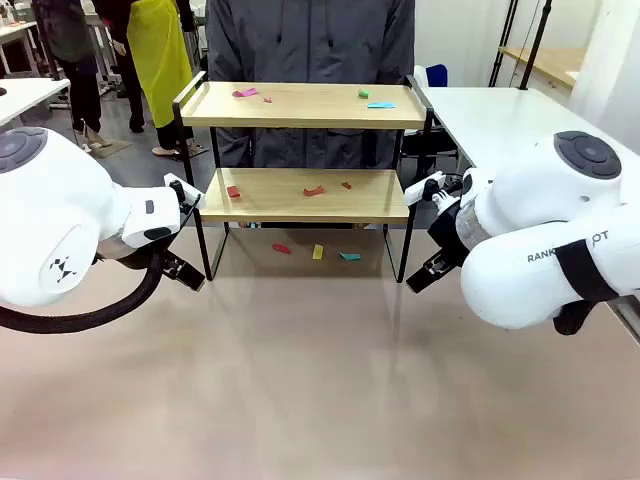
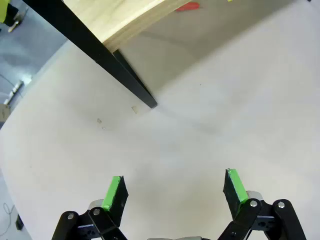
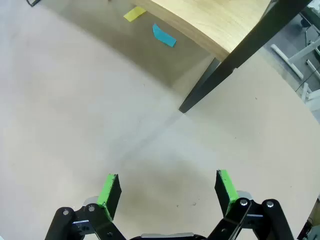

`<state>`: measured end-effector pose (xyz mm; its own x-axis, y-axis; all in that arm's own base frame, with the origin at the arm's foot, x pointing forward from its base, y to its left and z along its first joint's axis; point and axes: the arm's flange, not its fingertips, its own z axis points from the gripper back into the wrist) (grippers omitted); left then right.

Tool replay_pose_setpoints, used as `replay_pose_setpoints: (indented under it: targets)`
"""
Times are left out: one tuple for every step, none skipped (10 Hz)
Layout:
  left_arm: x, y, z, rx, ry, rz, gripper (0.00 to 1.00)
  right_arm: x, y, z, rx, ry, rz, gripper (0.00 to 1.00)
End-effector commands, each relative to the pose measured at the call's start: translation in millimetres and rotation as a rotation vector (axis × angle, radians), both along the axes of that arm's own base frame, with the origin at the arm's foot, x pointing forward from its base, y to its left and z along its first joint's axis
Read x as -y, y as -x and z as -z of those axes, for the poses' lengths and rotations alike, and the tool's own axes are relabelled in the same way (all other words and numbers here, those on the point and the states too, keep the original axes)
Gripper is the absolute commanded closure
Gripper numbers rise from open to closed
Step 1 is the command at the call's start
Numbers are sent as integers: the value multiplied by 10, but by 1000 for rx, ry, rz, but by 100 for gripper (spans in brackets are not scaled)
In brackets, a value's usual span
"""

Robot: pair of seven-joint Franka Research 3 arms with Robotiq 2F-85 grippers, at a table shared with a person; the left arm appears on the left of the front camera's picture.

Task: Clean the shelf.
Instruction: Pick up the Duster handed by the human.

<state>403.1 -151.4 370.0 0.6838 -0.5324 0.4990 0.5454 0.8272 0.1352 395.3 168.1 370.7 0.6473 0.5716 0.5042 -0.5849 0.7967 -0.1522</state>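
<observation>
The shelf (image 1: pixel 300 105) stands at the far middle of the table, two light wooden boards in a black frame. Small coloured paper scraps lie on its top board (image 1: pixel 380 104), on its lower board (image 1: pixel 313 190) and on the table beneath it (image 1: pixel 318 252). My left gripper (image 1: pixel 193 235) hangs open beside the shelf's front left leg (image 2: pixel 125 75), and the left wrist view shows the left gripper (image 2: pixel 175 187) holding nothing. By the front right leg (image 3: pixel 225 70), my right gripper (image 1: pixel 417 235) is also open, and in the right wrist view the right gripper (image 3: pixel 167 187) is empty above bare table.
A person in a grey jacket (image 1: pixel 310 40) stands right behind the shelf. A white table (image 1: pixel 500 110) adjoins at the right. A yellow scrap (image 3: pixel 134 13) and a blue scrap (image 3: pixel 164 35) lie under the shelf's lower board (image 3: pixel 215 20). The near tabletop (image 1: pixel 320 380) is bare.
</observation>
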Motion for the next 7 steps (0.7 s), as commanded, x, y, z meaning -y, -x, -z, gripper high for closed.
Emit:
replay_pose_setpoints:
  targets:
    - [0, 0, -1, 0, 0, 0, 0, 0, 0, 0, 0, 0, 0, 0]
    - [0, 0, -1, 0, 0, 0, 0, 0, 0, 0, 0, 0, 0, 0]
    - [0, 0, -1, 0, 0, 0, 0, 0, 0, 0, 0, 0, 0, 0]
    - [0, 0, -1, 0, 0, 0, 0, 0, 0, 0, 0, 0, 0, 0]
    - [0, 0, -1, 0, 0, 0, 0, 0, 0, 0, 0, 0, 0, 0]
    - [0, 0, -1, 0, 0, 0, 0, 0, 0, 0, 0, 0, 0, 0]
    - [0, 0, -1, 0, 0, 0, 0, 0, 0, 0, 0, 0, 0, 0]
